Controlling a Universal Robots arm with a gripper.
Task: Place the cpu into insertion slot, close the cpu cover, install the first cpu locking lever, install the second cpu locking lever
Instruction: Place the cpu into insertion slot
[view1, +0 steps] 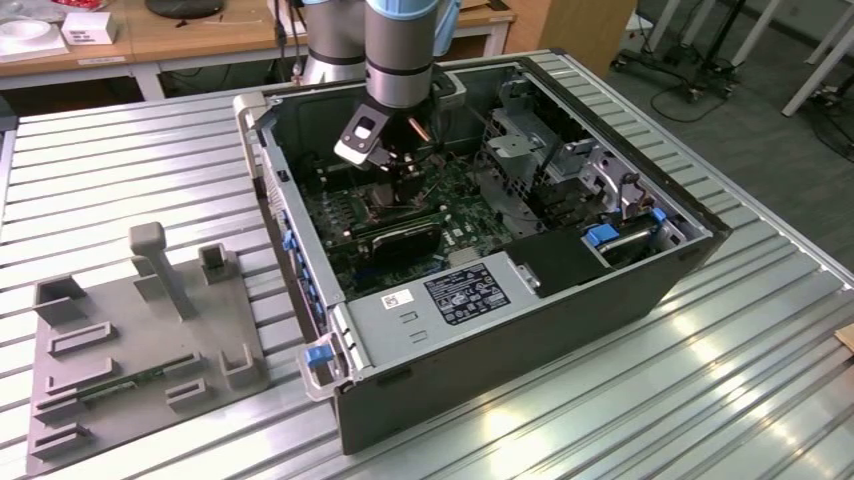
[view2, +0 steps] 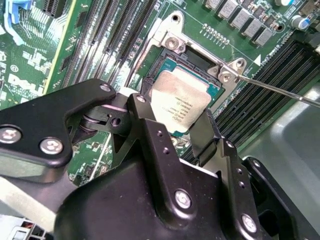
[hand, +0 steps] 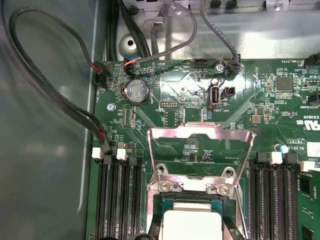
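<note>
Hand (view2: 172, 112) clamped on chip (view2: 181, 97) by opposite edges; socket (view2: 192, 59) directly beneath hand; cover (hand: 200, 133) swung open beyond fingertips.

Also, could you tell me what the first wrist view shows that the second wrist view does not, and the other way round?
First wrist view: the cpu cover hinged open beside the insertion slot, a coin battery, and black cables at the board's edge. Second wrist view: the gripper right at the cpu, and a thin lever rod jutting sideways. Both: the cpu lying in the insertion slot.
</note>
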